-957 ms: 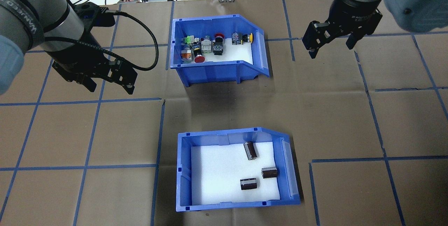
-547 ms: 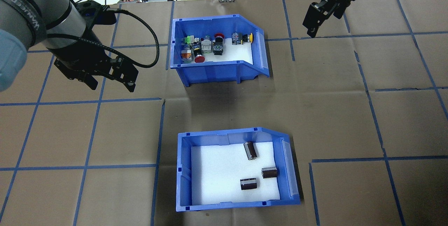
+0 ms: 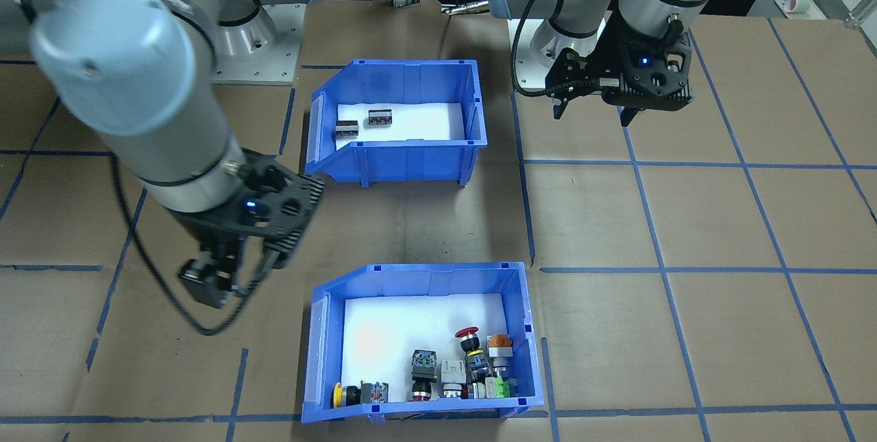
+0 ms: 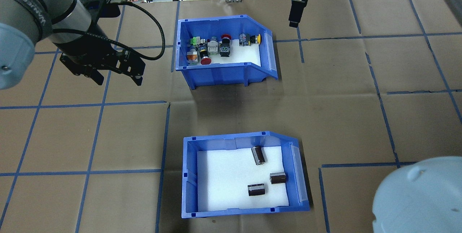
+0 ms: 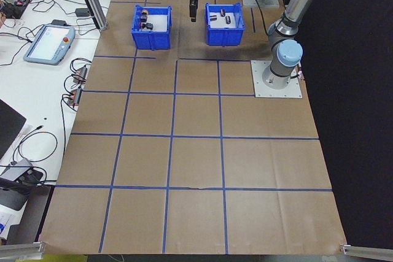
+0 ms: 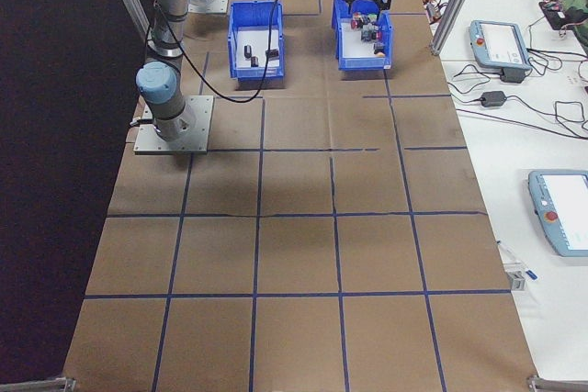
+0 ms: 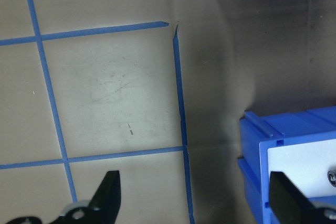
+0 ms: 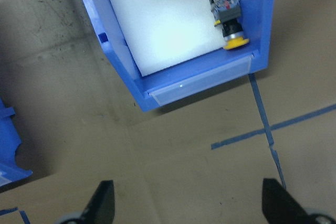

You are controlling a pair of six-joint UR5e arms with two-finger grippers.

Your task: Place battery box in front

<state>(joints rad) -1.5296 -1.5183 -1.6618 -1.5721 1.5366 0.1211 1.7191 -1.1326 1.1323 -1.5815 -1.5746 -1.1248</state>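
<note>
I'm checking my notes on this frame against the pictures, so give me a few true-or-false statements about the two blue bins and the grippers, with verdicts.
1. The blue plastic battery box holds three dark cylindrical batteries. True.
2. The left gripper is shut on the battery box. False: it hangs open over bare table, left of both bins.
3. The blue bin of coloured push-button switches sits farther from the robot than the battery box. True.
4. The right gripper holds a yellow-capped switch. False: its fingers are spread and empty, above the table beside the switch bin's sloped end.
5. The two bins touch. False: bare table lies between them.
</note>
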